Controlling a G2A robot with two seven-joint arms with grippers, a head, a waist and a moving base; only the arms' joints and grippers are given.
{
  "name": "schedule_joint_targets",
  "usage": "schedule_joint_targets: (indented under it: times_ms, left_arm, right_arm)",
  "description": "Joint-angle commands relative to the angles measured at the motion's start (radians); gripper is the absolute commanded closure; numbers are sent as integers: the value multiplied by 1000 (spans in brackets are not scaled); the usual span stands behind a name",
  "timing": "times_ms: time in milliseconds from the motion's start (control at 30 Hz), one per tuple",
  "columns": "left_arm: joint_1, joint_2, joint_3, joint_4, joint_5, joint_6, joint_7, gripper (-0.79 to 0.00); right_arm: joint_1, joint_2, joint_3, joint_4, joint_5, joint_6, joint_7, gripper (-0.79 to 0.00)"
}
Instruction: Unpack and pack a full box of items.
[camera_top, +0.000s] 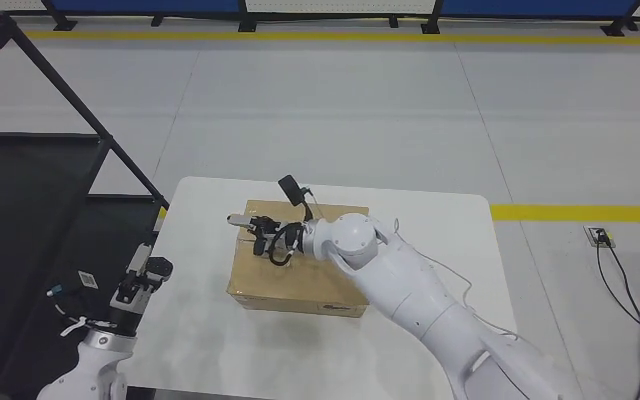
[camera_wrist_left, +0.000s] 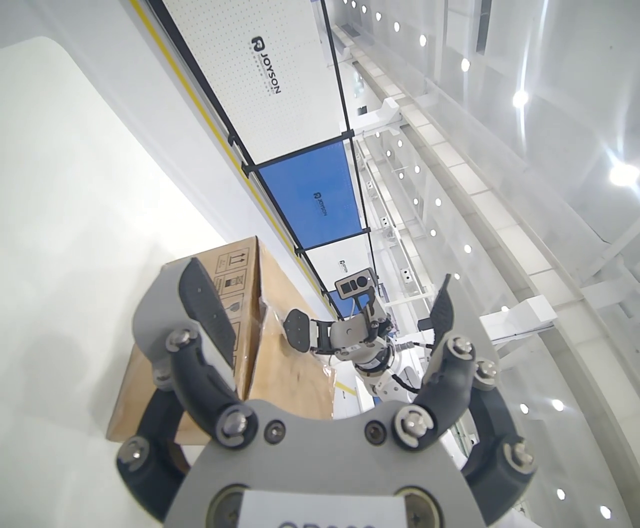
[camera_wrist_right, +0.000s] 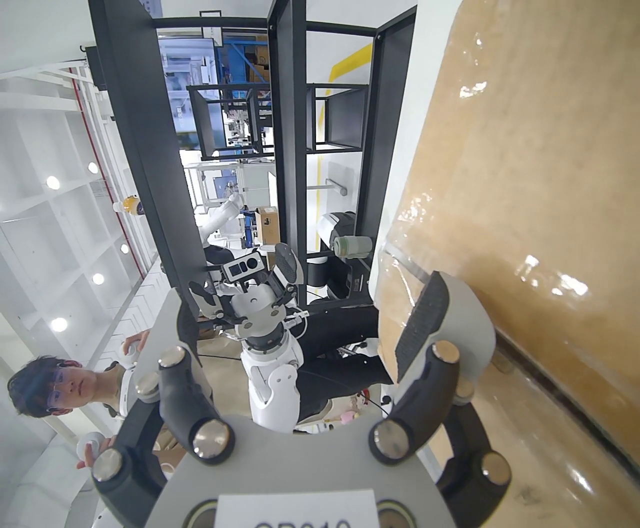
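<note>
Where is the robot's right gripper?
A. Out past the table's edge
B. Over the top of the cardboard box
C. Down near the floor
B: the top view shows the right gripper over the top of the cardboard box, which stands on the table.

Top camera above table, wrist cameras facing each other across box

Cardboard box on white table — right hand over its top
</note>
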Motion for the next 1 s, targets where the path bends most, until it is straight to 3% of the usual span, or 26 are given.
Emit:
schedule_joint_targets:
  times_ms: [0,567,967]
  left_arm:
    - [-5,1,2,6,0,0,-5,-785]
    - [-28,9,13,41,-5,2,-15,-785]
    - [-24,11,47,23,15,4,-11,-785]
  right_arm:
    - [6,-16,-6,18,-1,-9,-2,-785]
    - [50,-116,-15,176,-19,-65,67,-785]
    - [53,-95,39,241,-70,-137,149,-785]
